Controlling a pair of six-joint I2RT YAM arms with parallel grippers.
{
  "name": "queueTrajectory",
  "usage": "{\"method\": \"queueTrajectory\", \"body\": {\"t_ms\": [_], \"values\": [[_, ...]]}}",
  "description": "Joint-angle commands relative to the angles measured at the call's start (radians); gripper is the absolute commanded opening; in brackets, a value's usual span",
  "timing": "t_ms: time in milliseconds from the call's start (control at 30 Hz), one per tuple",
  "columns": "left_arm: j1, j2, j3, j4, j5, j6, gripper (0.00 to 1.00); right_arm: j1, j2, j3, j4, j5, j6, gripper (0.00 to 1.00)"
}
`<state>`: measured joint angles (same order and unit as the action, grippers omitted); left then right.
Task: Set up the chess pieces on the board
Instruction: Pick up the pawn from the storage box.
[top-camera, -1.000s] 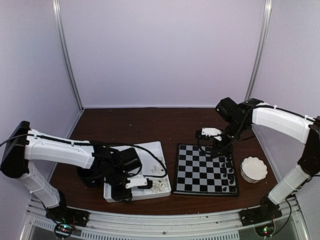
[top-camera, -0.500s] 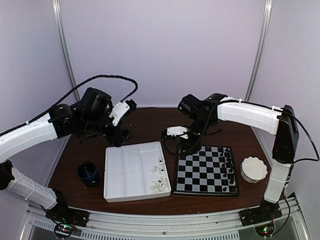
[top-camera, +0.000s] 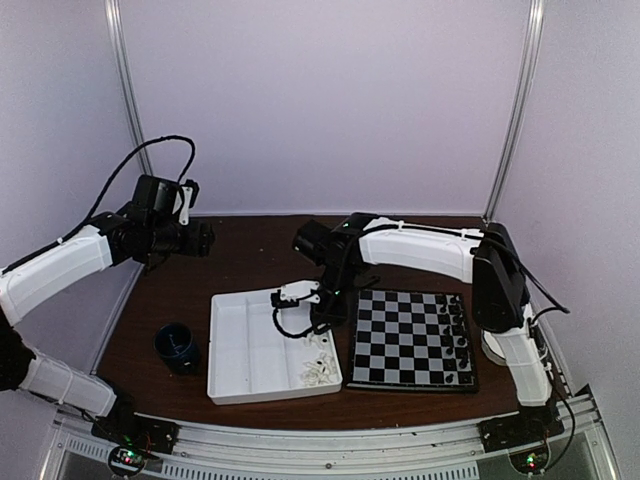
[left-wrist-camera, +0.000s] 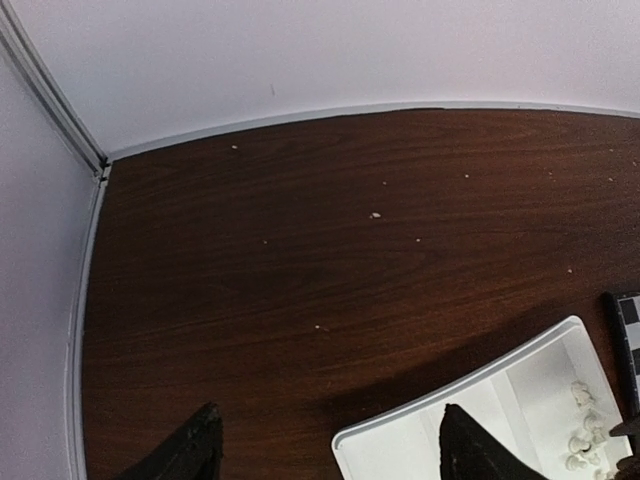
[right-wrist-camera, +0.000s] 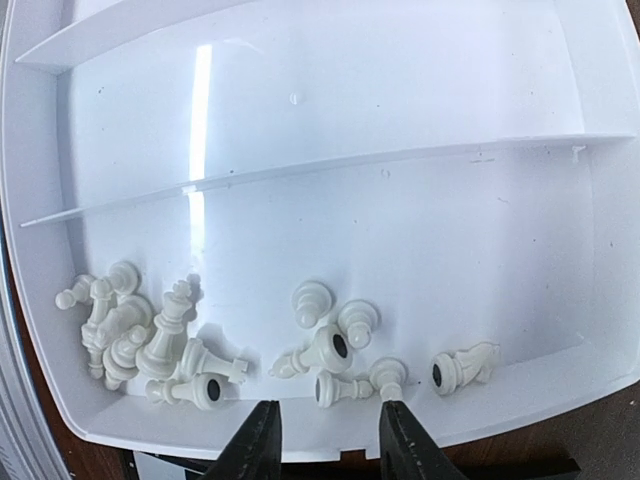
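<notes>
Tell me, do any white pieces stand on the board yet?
No, the board holds only black pieces along its right edge; the white pieces lie in the tray.

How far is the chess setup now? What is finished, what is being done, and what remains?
Done: black pieces stand along the board's right side. In hand: nothing; the right hand hangs open over the white pieces lying in the tray, and the left hand is open, empty. Left: every white piece in view must go onto the board.

Chessboard (top-camera: 405, 340): black-and-white checks, thin black rim. White chessmen (right-wrist-camera: 330, 350), plain white tray (right-wrist-camera: 400, 90). Black chessmen (top-camera: 458, 338). Desk (left-wrist-camera: 300, 270): dark brown woodgrain. Cup (top-camera: 178, 346): dark blue.
</notes>
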<state>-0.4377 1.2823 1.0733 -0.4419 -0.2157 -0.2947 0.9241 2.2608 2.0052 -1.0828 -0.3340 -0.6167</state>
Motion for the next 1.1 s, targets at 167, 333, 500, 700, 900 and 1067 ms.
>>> {"method": "queueTrajectory", "body": {"t_ms": [167, 333, 500, 700, 900, 1067], "values": [[0.001, -0.073, 0.016, 0.054, 0.052, -0.009, 0.74, 0.035, 0.080, 0.118, -0.080, 0.014, -0.016, 0.36], [0.001, -0.077, 0.016, 0.054, 0.072, -0.012, 0.74, 0.051, 0.114, 0.143, -0.099, 0.019, -0.020, 0.34], [0.002, -0.071, 0.016, 0.053, 0.086, -0.012, 0.74, 0.057, 0.124, 0.151, -0.106, 0.013, -0.023, 0.31], [0.002, -0.063, 0.016, 0.052, 0.103, -0.015, 0.73, 0.058, 0.152, 0.184, -0.107, 0.032, -0.013, 0.28], [0.001, -0.059, 0.017, 0.052, 0.108, -0.011, 0.73, 0.059, 0.172, 0.196, -0.110, 0.026, -0.008, 0.22], [0.002, -0.054, 0.017, 0.051, 0.113, -0.009, 0.73, 0.059, 0.174, 0.200, -0.107, 0.024, -0.006, 0.19]]}}
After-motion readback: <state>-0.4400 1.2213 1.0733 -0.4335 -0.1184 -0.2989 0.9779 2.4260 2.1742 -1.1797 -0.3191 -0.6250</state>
